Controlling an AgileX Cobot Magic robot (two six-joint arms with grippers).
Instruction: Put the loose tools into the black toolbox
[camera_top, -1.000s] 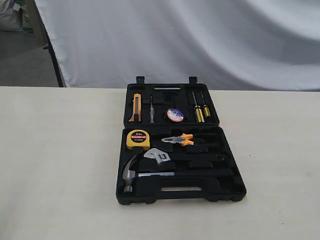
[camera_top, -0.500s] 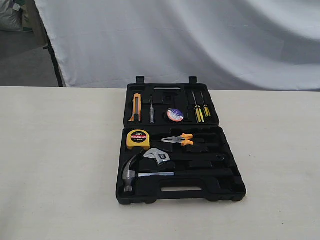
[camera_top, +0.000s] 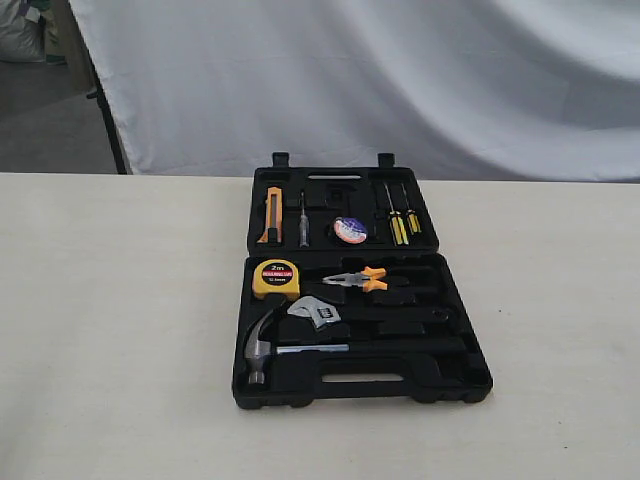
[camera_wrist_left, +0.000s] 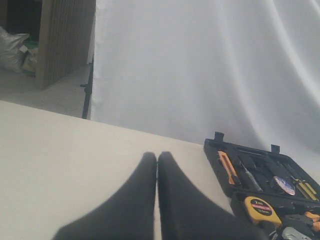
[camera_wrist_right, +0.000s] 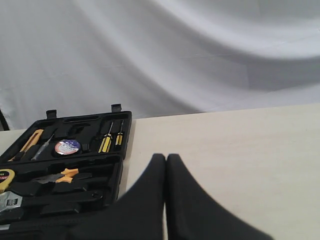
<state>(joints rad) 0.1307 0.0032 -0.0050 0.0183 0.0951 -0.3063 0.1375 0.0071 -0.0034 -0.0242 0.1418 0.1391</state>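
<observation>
The black toolbox (camera_top: 455, 375) lies open on the table, both halves flat. In its near half rest the claw hammer (camera_top: 262, 350) and the adjustable wrench (camera_top: 316, 313), each in a recess. The tape roll (camera_top: 350, 231) with the purple-white label sits in the far half, and shows too as the tape roll (camera_wrist_right: 67, 147) in the right wrist view. My left gripper (camera_wrist_left: 157, 159) is shut and empty over bare table, to the left of the toolbox (camera_wrist_left: 212, 148). My right gripper (camera_wrist_right: 166, 160) is shut and empty beside the toolbox (camera_wrist_right: 120, 170). Neither gripper appears in the exterior view.
A yellow tape measure (camera_top: 276, 279) and orange-handled pliers (camera_top: 358, 280) lie in the near half. An orange utility knife (camera_top: 271, 214) and yellow-handled screwdrivers (camera_top: 398, 224) lie in the far half. A white cloth backdrop (camera_top: 380, 80) hangs behind the table.
</observation>
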